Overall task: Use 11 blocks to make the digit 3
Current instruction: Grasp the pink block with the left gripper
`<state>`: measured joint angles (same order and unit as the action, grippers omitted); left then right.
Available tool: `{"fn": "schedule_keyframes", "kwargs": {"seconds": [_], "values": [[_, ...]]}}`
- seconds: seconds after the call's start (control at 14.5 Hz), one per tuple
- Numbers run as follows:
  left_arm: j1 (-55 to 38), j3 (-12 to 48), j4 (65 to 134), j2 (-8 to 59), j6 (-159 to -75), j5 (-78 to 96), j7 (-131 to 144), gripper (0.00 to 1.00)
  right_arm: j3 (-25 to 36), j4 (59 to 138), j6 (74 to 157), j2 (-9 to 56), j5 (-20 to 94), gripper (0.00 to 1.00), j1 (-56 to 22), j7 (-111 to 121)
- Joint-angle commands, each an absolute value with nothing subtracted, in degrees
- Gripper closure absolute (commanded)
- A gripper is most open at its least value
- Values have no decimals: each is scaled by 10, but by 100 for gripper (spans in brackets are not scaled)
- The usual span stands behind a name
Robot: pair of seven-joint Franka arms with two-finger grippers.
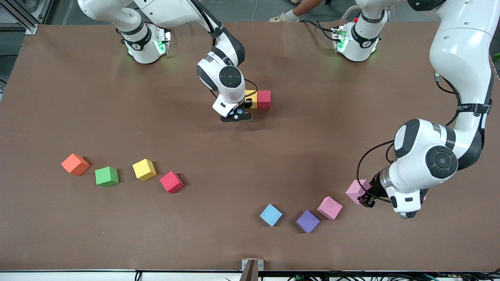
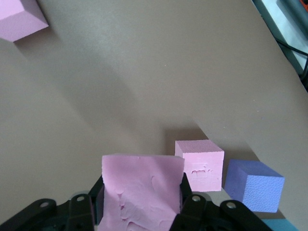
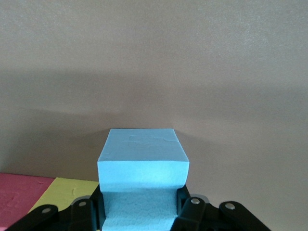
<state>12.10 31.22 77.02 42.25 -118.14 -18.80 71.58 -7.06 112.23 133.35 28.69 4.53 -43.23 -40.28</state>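
Right gripper (image 1: 236, 114) is clamping a light blue block (image 3: 142, 163) between its fingers, just beside a yellow block (image 1: 252, 99) and a red block (image 1: 264, 99) that are touching in a short row in the middle of the worktop (image 1: 312, 148), toward the robots' bases; in the front view the arm is covering most of the held block and part of the yellow one. Left gripper (image 1: 367, 197) is gripping a pink block (image 2: 142, 190) near the left arm's end. A second pink block (image 1: 330, 207), a purple block (image 1: 307, 221) and another light blue block (image 1: 270, 214) are lying apart, nearer the front camera. An orange cube (image 1: 75, 164), a green block (image 1: 106, 176), a second yellow block (image 1: 144, 169) and a second red block (image 1: 171, 182) are sitting spaced toward the right arm's end. Bare worktop is lying open between the groups. The left wrist view is cutting off a further pink block (image 2: 19, 19) at its edge.
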Motion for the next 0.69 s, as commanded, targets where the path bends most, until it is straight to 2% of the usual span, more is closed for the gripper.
{"fn": "schedule_keyframes", "kwargs": {"seconds": [0.0, 0.21, 0.28, 0.34, 0.41, 0.62], "values": [[126, 314, 779, 410, -1173, -168, 737, 85, -69, 1149, 1335, 277, 52, 57, -442, -416], [126, 314, 777, 409, -1173, -152, 739, 85, -69, 1149, 1335, 277, 52, 57, -442, -416], [126, 314, 777, 409, -1173, -152, 739, 85, -69, 1149, 1331, 277, 52, 53, -442, -416], [126, 314, 777, 409, -1173, -152, 739, 85, -69, 1148, 1330, 277, 52, 32, -443, -417], [126, 314, 777, 409, -1173, -152, 740, 85, -69, 1148, 1330, 277, 52, 0, -442, -418], [126, 314, 777, 409, -1173, -152, 741, 85, -68, 1142, 1331, 274, 52, 0, -439, -417]]}}
